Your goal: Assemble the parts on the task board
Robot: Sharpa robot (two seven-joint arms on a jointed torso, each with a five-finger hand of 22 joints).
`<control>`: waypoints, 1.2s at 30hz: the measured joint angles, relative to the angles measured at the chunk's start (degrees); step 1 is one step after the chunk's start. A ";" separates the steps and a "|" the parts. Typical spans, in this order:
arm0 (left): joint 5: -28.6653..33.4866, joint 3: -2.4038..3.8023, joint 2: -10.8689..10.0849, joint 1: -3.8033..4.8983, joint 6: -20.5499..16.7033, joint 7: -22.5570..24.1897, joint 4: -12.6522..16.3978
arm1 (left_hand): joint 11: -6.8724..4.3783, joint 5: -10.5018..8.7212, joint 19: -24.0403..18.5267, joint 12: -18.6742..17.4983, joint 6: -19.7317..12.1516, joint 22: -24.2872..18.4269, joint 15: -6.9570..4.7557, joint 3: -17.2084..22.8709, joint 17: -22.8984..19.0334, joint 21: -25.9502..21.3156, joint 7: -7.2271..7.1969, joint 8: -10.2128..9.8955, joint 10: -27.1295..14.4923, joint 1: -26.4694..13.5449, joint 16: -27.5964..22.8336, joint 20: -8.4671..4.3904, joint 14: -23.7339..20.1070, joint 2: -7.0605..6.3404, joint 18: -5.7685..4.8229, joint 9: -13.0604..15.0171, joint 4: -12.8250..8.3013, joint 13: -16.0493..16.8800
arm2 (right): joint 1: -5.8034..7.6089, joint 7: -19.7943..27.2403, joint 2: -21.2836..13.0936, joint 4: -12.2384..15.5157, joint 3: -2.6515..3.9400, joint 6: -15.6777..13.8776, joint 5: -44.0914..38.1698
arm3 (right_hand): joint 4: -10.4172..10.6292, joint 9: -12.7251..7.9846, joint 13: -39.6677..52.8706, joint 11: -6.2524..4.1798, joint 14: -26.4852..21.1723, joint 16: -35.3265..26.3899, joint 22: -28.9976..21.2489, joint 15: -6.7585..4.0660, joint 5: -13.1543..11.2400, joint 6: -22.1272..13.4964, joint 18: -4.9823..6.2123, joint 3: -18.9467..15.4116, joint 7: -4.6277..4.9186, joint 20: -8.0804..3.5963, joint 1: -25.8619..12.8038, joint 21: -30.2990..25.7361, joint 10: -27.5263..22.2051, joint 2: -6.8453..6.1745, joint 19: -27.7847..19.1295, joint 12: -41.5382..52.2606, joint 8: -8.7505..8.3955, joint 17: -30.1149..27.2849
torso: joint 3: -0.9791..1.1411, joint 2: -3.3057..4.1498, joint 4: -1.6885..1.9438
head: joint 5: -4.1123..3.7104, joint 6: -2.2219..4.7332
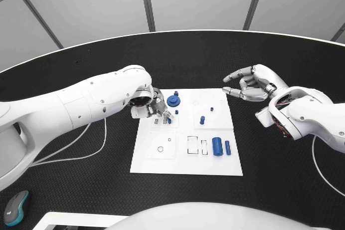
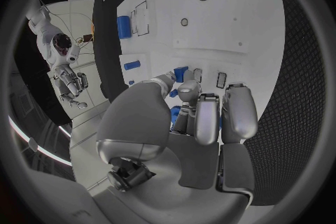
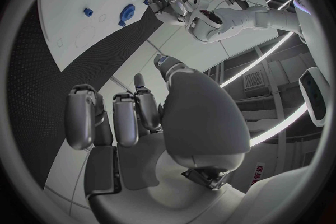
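Fingers of the left hand (image 1: 152, 110) are curled down over the task board (image 1: 180, 165), pinching a small blue part (image 2: 181, 73) at the slots near its far left corner, beside the round blue gear (image 1: 173, 100). Right hand (image 1: 250, 84) hovers off the board's far right corner over the black tabletop (image 1: 287, 190), fingers loosely curled, holding nothing. Plenty left, I'd say: two blue cylinders (image 1: 221, 146) lie loose near an unfilled rectangular slot (image 1: 193, 144).

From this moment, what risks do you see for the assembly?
1. The left hand pinches a small blue part over the task board; the fingers hide most of it, so it may slip or seat tilted.
2. The blue gear-like part lies right beside that hand and might get knocked.
3. The right hand hangs off the board with curled fingers, so it cannot steady anything.
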 measured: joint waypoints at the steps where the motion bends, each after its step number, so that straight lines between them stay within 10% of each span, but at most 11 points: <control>1: 0.00 0.00 0.00 0.00 0.00 0.00 0.00 | -0.14 0.00 0.00 0.00 -0.03 0.00 0.00 0.86 0.00 0.00 0.03 0.00 -0.14 0.32 -0.04 0.00 0.00 -0.32 0.00 0.10 -0.12 -0.08 | 0.00 -0.01 0.00 0.00 0.00 0.03 0.00 | 0.00 0.00 0.00 0.00 0.00 0.00 0.00 0.00 0.00 0.00 0.00 0.00 0.00 0.00 0.00 0.00 0.00 0.00 0.00 0.00 0.00 0.00 | 0.01 0.01 -0.01 | -0.01 -0.02; 29: 0.01 0.00 -0.14 0.00 -0.36 0.00 0.02 | -0.11 0.52 0.00 0.01 -0.83 0.55 0.00 15.98 -0.01 0.22 0.43 -2.09 -0.56 1.38 -0.04 0.00 0.00 -2.62 0.00 0.47 -6.10 0.38 | 0.00 -0.07 0.11 -0.13 -0.01 0.42 0.00 | 0.00 0.00 0.03 0.01 0.00 0.00 0.00 0.00 0.21 0.00 -0.01 0.00 0.00 -0.21 0.00 0.00 0.42 0.00 -0.20 0.28 0.00 -0.01 | 0.00 -0.04 0.00 | 0.09 -0.19; 36: 1.11 -0.01 -0.35 0.00 -1.56 0.00 0.00 | 0.38 12.45 0.00 0.02 -1.02 0.84 0.00 19.74 -0.01 0.46 0.65 -2.16 -0.47 -0.34 -0.04 0.00 0.00 -4.34 0.00 0.76 -9.29 0.96 | -0.01 -0.06 0.14 -0.20 -0.01 0.44 0.00 | 0.00 0.00 0.03 0.01 0.00 0.00 0.00 0.00 0.21 0.00 0.00 0.00 0.00 -0.20 0.00 0.00 0.42 0.00 -0.20 0.28 0.00 -0.01 | 0.02 -0.07 0.00 | 0.11 -0.19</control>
